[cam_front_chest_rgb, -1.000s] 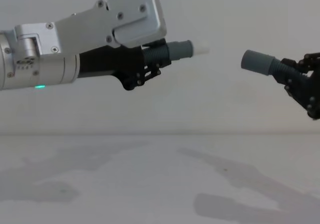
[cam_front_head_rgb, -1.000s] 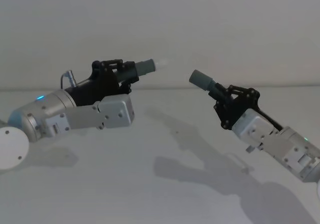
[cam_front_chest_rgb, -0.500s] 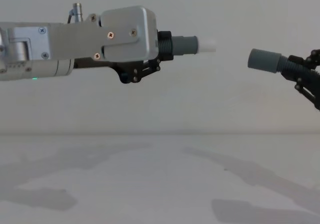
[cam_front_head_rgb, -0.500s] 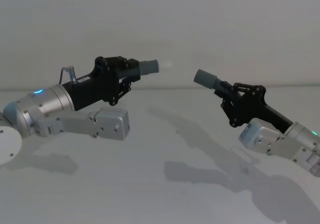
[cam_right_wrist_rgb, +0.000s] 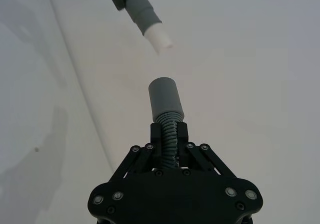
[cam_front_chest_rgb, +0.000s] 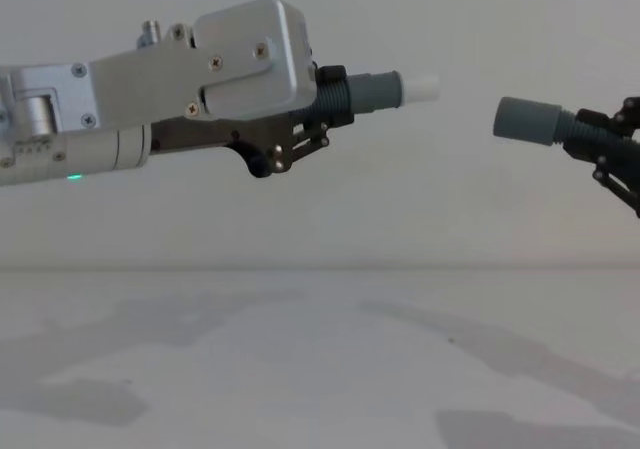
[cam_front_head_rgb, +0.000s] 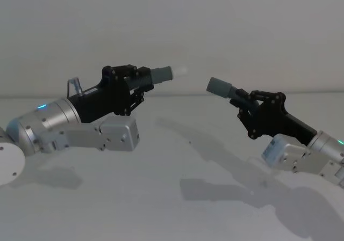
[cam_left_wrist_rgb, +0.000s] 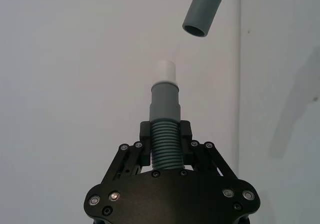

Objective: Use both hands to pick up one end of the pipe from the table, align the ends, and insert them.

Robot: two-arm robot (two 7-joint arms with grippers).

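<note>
1. The left gripper [cam_front_head_rgb: 141, 81] is raised above the table [cam_front_head_rgb: 177, 192], on the left side of the scene. Its black fingers [cam_left_wrist_rgb: 145, 146] are closed on the ribbed part of one pipe piece [cam_left_wrist_rgb: 165, 136].
2. The free end of this piece points to the right. It is a smooth grey collar with a narrower white tip [cam_front_chest_rgb: 420, 87] at the front.
3. The right gripper [cam_front_head_rgb: 243, 102] is also in the air, on the right side. Its fingers [cam_right_wrist_rgb: 156, 139] are clamped on the ribbed neck of the other pipe piece [cam_right_wrist_rgb: 169, 125].
4. This second piece ends in a wider grey socket [cam_front_chest_rgb: 523, 121], which points to the left, toward the white tip.
5. The two ends face each other with a clear gap between them; they do not touch. In the chest view the socket sits a little lower than the tip and is tilted slightly.
6. In the left wrist view the socket [cam_left_wrist_rgb: 202, 13] lies to one side of the tip's line, so the axes are not yet the same.
7. I judge the step in hand to be the alignment: both pieces are lifted, and the insertion is not yet done.
8. The next move needs, I think, a small correction of height and angle, so that tip and socket share one line. Then the grippers can come together slowly and straight. If the angle stays wrong, the tip may catch on the socket rim.
</note>
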